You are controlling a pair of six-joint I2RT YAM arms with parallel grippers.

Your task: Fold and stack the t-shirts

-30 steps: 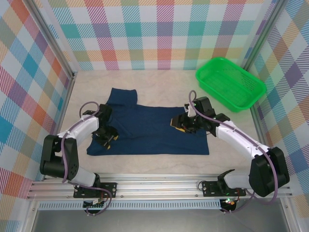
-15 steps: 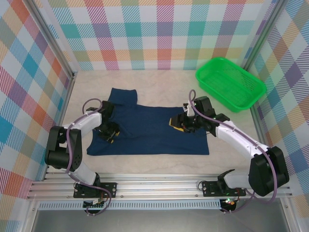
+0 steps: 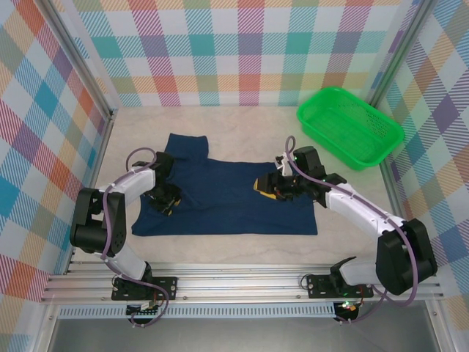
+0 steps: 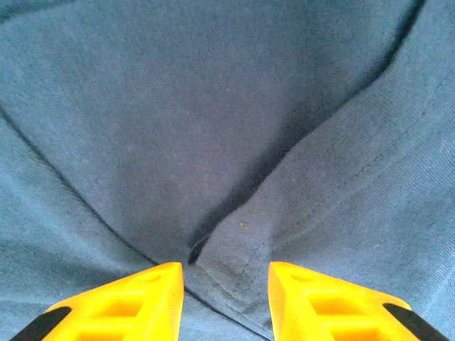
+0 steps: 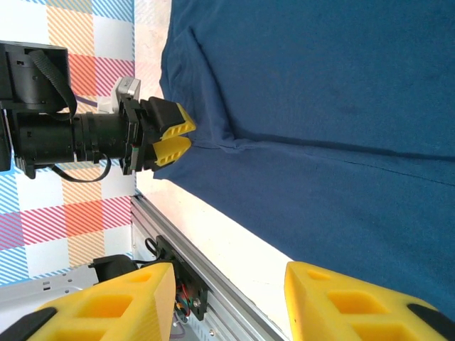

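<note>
Left gripper (image 4: 226, 267) sits low on the left part of the t-shirt (image 3: 227, 198), its fingers partly open with a raised fold of cloth between them. Right gripper (image 3: 264, 188) hovers over the right half, fingers apart and empty. The navy shirt lies flat mid-table (image 3: 242, 121), long axis left to right, one sleeve (image 3: 185, 145) pointing toward the far wall. A green basket (image 3: 350, 126) stands far right, well apart.

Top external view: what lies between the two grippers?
Only the dark navy blue cloth t-shirt, nothing on it, between left gripper and right gripper; the top external view shows it.
</note>
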